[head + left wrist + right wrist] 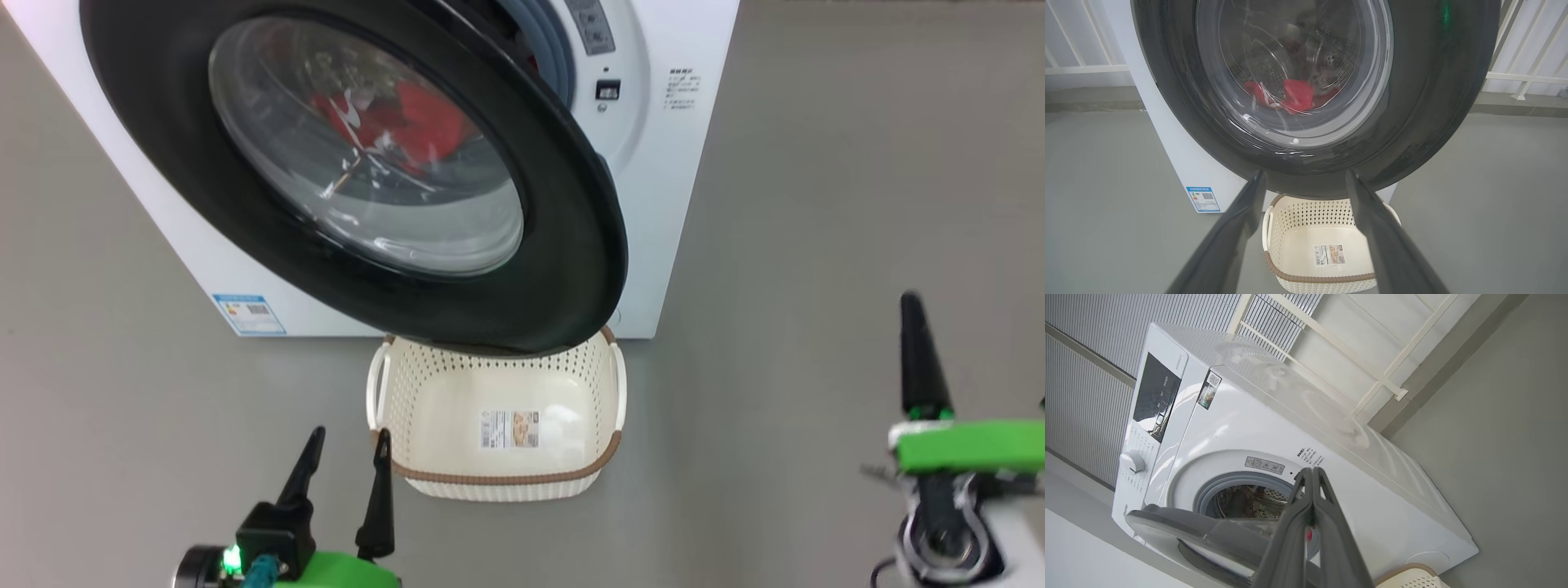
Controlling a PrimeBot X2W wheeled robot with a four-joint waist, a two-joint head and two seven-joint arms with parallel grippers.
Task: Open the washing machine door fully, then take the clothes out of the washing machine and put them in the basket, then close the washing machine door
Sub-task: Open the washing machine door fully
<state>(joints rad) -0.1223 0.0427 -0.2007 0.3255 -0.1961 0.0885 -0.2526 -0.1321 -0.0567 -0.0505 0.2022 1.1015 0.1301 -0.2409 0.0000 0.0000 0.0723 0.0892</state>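
Observation:
The washing machine (669, 163) stands on the grey floor with the washing machine door (563, 269) swung partly out. Red clothes (424, 122) show through its glass, lying in the drum. The basket (498, 478) sits on the floor under the door's lower edge, with nothing in it. My left gripper (349, 437) is open at the lower left, just left of the basket and short of the door. The left wrist view has the door (1433, 102), the clothes (1296, 94) and the basket (1310, 279) ahead of that gripper (1304, 177). My right gripper (912, 306) is shut on nothing, well right of the machine. The right wrist view looks along its closed gripper (1312, 471) at the machine's (1241, 428) front and the ajar door (1180, 526).
Bare grey floor (857, 204) spreads right of the machine and around the basket. A white railing (1527, 77) runs behind the machine. A blue label (249, 314) marks the machine's lower left corner. The basket's corner (1412, 580) shows at the bottom of the right wrist view.

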